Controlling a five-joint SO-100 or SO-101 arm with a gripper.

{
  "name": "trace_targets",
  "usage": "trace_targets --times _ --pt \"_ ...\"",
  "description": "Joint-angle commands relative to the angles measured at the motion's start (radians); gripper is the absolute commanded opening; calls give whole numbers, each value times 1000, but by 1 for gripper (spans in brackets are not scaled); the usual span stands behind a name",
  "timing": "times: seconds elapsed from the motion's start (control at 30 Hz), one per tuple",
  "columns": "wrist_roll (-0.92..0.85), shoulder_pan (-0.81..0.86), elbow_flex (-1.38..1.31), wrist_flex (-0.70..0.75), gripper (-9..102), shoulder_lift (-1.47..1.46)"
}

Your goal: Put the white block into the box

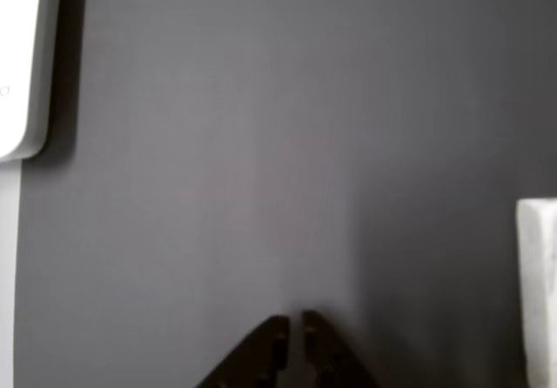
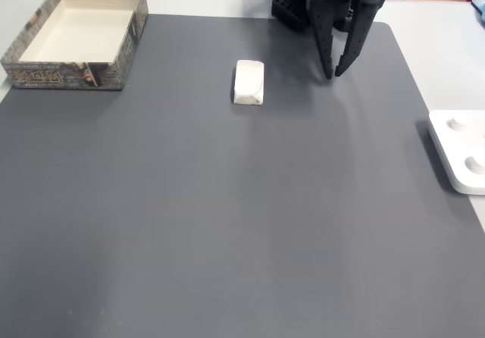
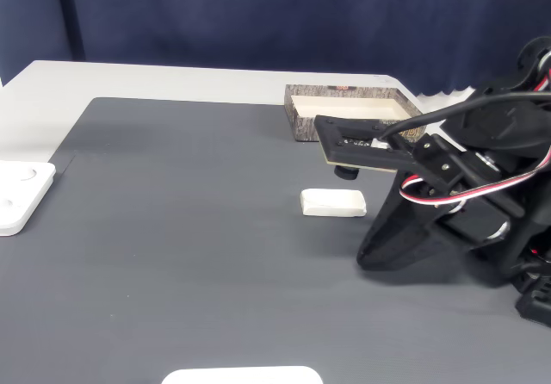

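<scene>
We're right at the start here: the white block (image 2: pixel 248 82) lies on the dark surface (image 2: pixel 227 217), untouched and well apart from the box (image 2: pixel 68 67) in the far left corner of a fixed view. Our gripper (image 2: pixel 334 73) hangs just beside the block, fingers slightly parted and holding nothing. Reaching, grasping, carrying and dropping all remain.

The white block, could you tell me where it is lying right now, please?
In a fixed view the white block lies on the dark mat, between the box at upper left and the gripper to its right, touching neither.
</scene>
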Motion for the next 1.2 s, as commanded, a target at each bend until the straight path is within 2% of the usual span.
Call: trace_targets --times 0.0,1.0,1.17 --pt "-9 -12 20 5 -2 34" --pt "-11 -3 20 6 -2 34" --pt "-61 -26 -5 -29 -2 5"
